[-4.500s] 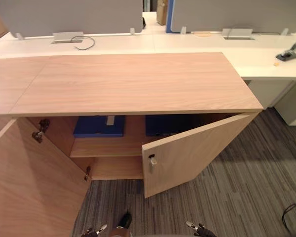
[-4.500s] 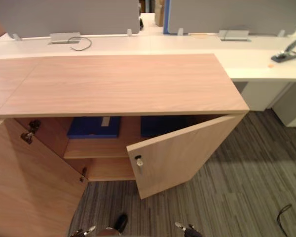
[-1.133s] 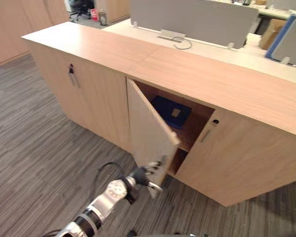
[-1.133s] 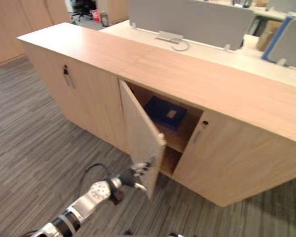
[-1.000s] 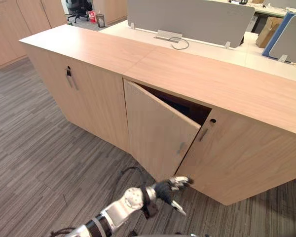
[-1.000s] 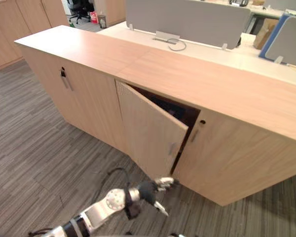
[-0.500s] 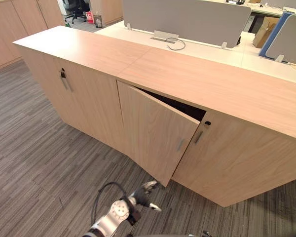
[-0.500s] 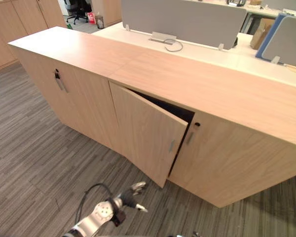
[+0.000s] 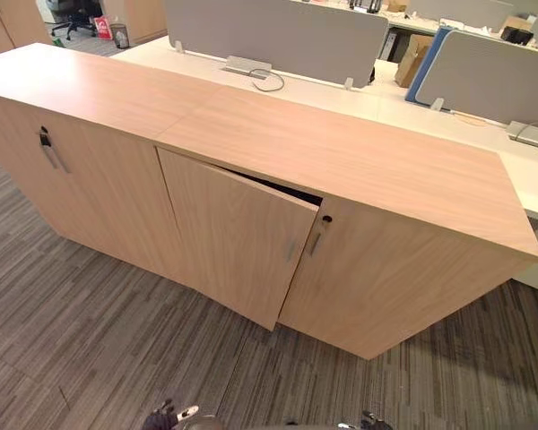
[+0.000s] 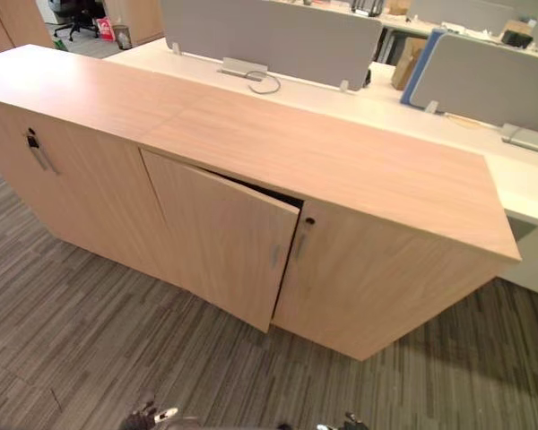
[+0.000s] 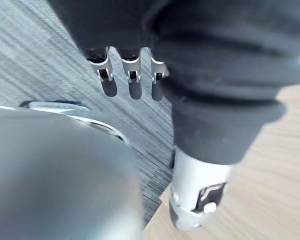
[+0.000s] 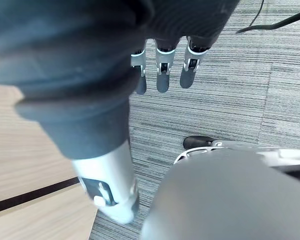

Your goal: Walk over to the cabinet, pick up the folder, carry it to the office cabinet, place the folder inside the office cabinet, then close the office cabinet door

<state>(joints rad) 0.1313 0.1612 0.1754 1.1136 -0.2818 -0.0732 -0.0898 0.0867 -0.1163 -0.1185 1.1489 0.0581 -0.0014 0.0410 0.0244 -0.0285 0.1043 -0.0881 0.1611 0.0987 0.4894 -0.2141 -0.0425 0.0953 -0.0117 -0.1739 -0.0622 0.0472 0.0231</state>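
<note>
Left eye view shows you the office cabinet door [image 9: 238,246] a crack ajar, the folder presumably hidden behind it, so your left hand [image 11: 131,69] and right hand [image 12: 162,70] hang straight-fingered and empty.

— What changed at the office cabinet [image 9: 359,166]?
— Four and a half seconds earlier both doors stood wide open, and blue folders showed on the shelf. By a second ago the right door [image 9: 394,278] was shut flush.
— And the left door [image 9: 238,237]?
— It was still partly open then, with the left hand [image 9: 170,417] at its lower edge. The hand pushed it most of the way round, and it ended ajar, covering the shelf.
— The hand afterwards?
— It dropped away to the bottom edge of the head views, well apart from the door.
— Anything else?
— The camera swung, so the whole view shifted.
</note>
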